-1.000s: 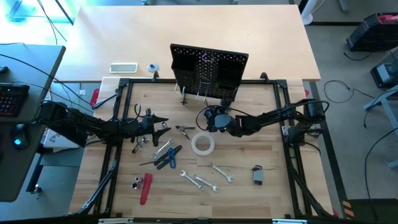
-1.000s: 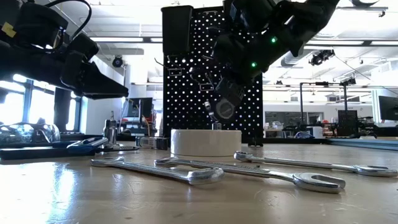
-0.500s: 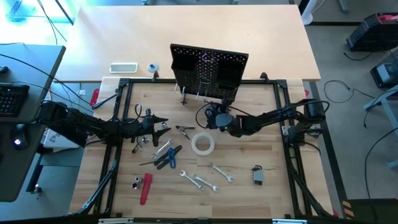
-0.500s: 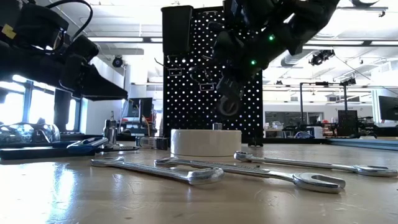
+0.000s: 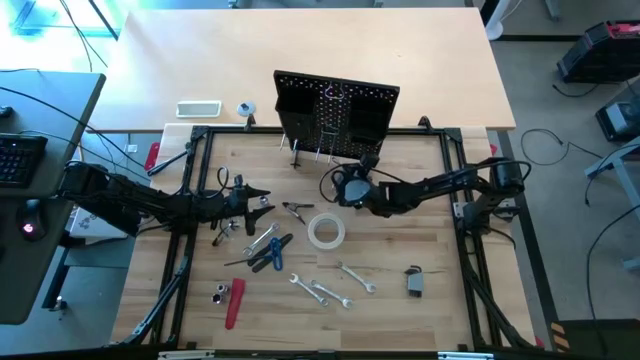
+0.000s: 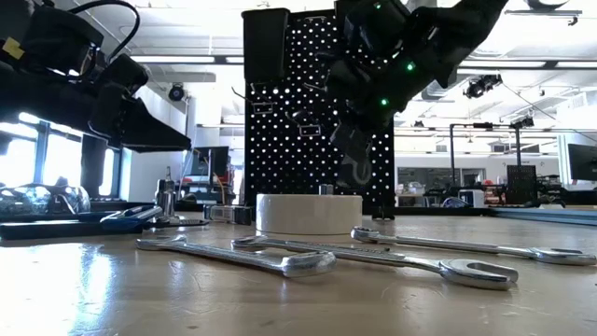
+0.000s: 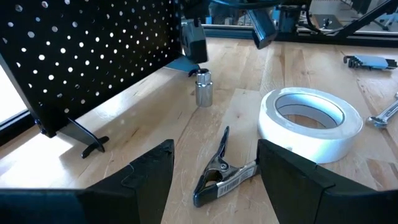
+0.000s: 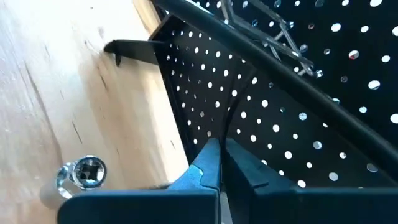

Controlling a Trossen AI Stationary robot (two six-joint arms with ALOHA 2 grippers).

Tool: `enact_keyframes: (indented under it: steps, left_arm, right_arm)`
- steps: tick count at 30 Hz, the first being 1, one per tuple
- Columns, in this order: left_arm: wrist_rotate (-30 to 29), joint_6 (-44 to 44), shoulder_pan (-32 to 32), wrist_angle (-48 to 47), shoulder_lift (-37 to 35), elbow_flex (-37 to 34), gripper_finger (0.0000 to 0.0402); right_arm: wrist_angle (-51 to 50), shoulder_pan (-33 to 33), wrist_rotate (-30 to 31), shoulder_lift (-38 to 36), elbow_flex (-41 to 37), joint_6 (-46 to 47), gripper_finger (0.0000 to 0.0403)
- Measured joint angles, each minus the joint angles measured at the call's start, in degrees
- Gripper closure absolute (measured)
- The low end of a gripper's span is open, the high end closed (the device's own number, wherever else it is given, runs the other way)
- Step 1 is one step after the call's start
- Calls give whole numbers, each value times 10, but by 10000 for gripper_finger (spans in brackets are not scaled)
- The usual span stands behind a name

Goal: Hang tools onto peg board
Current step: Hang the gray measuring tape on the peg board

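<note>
From where I stand, nothing here can actually be read. The spring clamp (image 7: 222,172), low in the middle of the left wrist view, carries a small white sticker with barcode-like stripes, but its print is too small to make out. A small yellow tag (image 6: 12,44) sits on the dark arm at the upper left of the low view, and whatever is marked on it is not legible. The wrenches (image 6: 373,257) lying on the counter (image 6: 112,299) in the foreground of the low view show no stampings I can decipher.
</note>
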Motion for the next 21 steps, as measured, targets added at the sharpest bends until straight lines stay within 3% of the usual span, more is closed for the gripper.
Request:
enact_keyframes:
  steps: [11,21]
  left_arm:
    - [0,0,0,-1,0,0,181]
    - [0,0,0,-2,0,0,181]
  right_arm:
    - [10,-5,-24,37,0,45,403]
    - [66,13,-12,50,0,19,403]
